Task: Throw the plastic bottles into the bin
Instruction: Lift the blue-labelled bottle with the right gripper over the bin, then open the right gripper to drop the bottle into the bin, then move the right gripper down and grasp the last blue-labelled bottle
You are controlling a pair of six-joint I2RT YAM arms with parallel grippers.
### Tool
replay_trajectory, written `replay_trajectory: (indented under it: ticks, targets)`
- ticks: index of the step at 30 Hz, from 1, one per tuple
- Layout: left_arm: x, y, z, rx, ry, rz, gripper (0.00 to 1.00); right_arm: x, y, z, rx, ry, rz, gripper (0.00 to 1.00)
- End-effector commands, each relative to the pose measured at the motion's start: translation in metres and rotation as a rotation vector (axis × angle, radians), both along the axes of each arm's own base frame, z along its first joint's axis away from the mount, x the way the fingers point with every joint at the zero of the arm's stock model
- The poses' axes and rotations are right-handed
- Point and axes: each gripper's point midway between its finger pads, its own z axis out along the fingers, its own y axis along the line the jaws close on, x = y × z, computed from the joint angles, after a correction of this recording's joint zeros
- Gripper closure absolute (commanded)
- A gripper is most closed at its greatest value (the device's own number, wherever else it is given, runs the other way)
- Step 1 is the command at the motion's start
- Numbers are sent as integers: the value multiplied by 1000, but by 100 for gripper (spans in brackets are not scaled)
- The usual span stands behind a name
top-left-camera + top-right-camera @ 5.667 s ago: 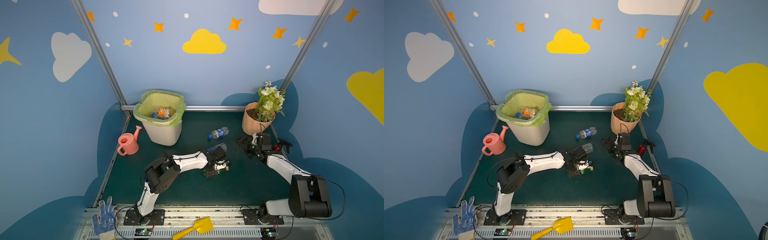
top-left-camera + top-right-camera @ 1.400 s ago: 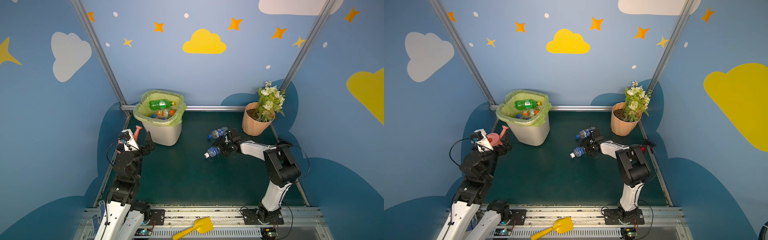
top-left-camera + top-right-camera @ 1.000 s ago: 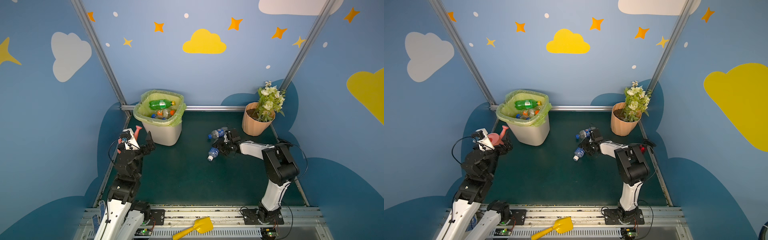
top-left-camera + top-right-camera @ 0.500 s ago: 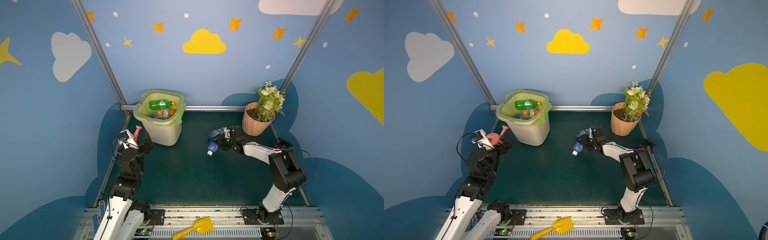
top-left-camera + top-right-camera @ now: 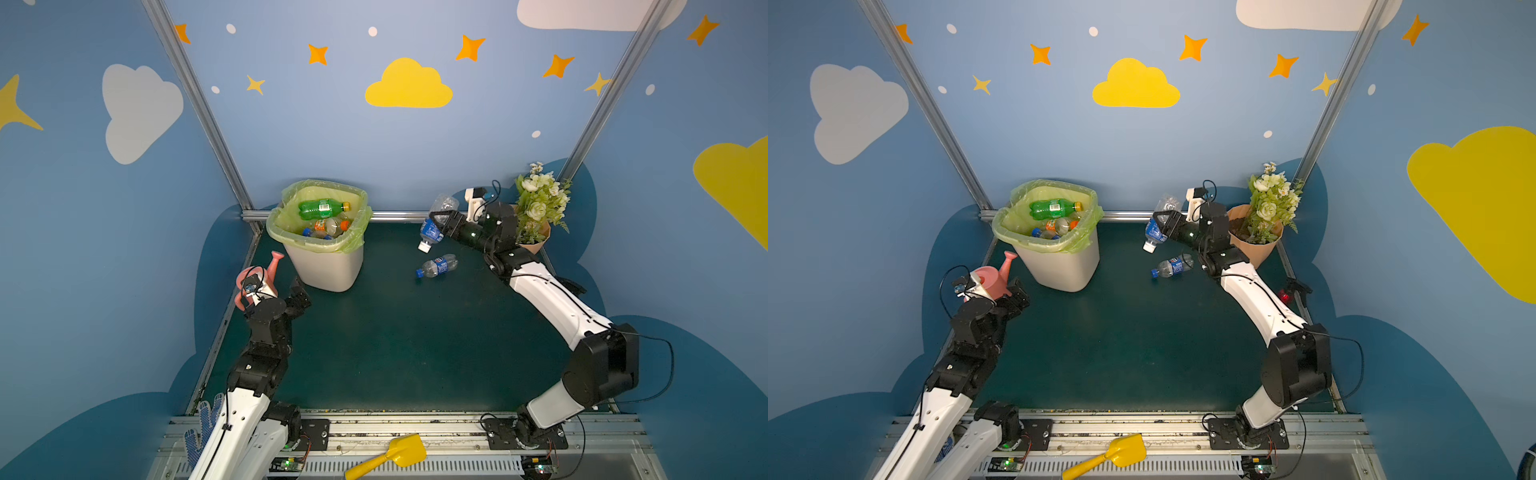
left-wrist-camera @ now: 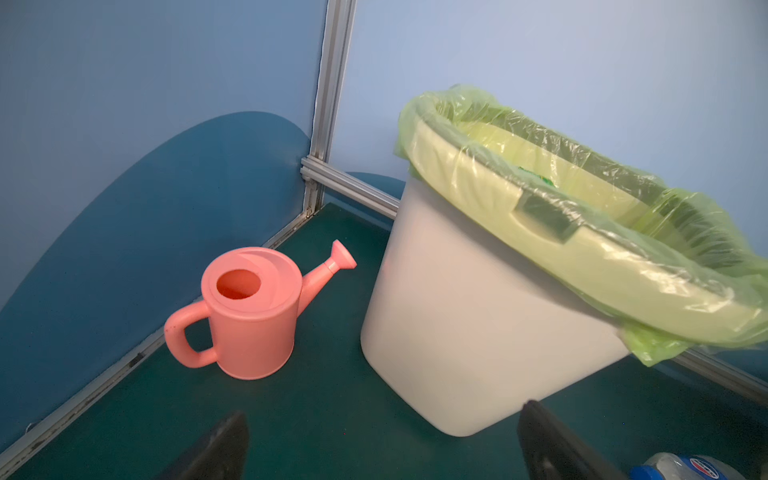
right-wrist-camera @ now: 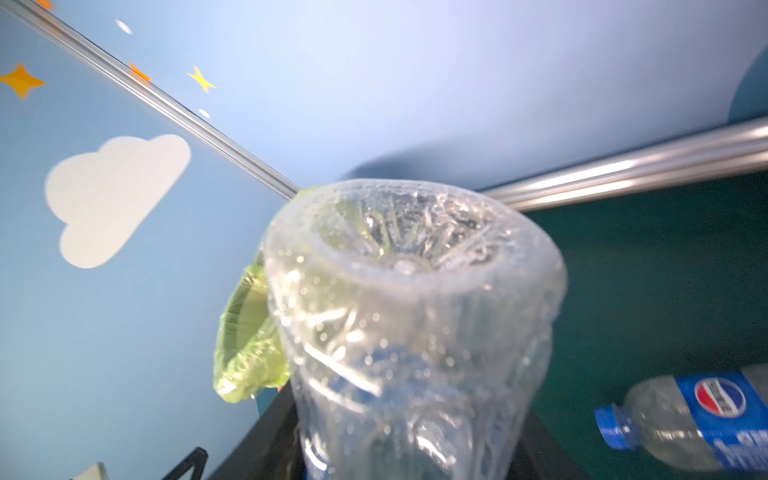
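Bin [image 5: 328, 270] at back left, bottles [image 5: 322, 209] in it, watering can [image 5: 994, 280] left of it, flowerpot [image 5: 1260, 251] at back right, one bottle [image 5: 438, 266] lying on the table [image 5: 395, 340] between bin and flowerpot

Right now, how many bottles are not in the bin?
2: a white-capped bottle gripped in the right claw above the mat; a blue-capped bottle lying on the mat nearby. Others may be hidden.

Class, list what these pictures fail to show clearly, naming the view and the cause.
1. Lower bottles in the bin: both top views, green bottle covers them.
2. Right gripper grip: right wrist view, held bottle blocks it.
3. Floor bottle: left wrist view, cut by the frame edge.
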Motion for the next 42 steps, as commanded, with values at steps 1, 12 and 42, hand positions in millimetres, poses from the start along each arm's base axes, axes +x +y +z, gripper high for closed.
replay_trajectory:
  ticks: [1,12,42]
  targets:
    - [-3,2,-8,-30,15,15,0,-5,-5,70,83,-172,-17,43]
    - [-1,-6,-15,-62,30,-22,0,7,122,119,278,-201,270,42]
    - [13,-30,-24,-95,66,-149,0,21,-48,-48,-247,116,-161,5]
